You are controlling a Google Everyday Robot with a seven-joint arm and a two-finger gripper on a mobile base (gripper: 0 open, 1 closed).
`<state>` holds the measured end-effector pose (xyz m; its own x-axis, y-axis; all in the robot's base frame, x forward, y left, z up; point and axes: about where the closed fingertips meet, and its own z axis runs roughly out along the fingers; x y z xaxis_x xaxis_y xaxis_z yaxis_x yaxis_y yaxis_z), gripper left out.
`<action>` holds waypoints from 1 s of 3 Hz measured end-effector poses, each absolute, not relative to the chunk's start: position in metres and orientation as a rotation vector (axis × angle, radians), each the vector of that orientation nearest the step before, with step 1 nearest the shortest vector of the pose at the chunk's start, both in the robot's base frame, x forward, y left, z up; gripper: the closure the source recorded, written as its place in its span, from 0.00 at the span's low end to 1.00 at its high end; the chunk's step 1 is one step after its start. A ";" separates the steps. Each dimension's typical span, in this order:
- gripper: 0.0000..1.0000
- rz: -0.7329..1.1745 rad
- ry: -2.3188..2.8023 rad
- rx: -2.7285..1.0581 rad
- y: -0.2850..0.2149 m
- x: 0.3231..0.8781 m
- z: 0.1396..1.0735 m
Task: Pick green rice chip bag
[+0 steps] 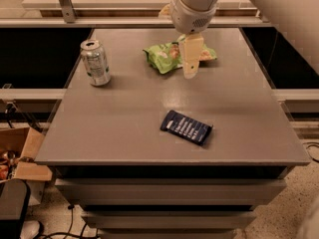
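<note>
Grey tabletop, seen from the front. The green rice chip bag is laid near the back, at the middle. The cream gripper is hung tip-down over the bag's right half. It is parted; whether it is touching the bag cannot be told. A silver can is stood to the left, and a dark blue packet is laid nearer the front.

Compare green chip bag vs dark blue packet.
Colour: the green rice chip bag is light green; the dark blue packet is navy with white print. Form: the bag is crinkled and puffy; the packet lies flat. Place: the bag sits far back, partly behind the tool; the packet lies nearer the front. Both rest on the table.
</note>
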<state>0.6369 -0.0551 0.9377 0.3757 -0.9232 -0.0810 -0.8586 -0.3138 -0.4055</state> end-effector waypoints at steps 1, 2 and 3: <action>0.00 -0.312 1.517 -2.304 -0.059 0.662 0.947; 0.00 -0.327 1.482 -2.358 -0.056 0.686 0.944; 0.00 -0.305 1.466 -2.399 -0.052 0.706 0.930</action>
<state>0.7057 -0.0519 0.9296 0.4532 -0.8912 0.0185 -0.8247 -0.4271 -0.3707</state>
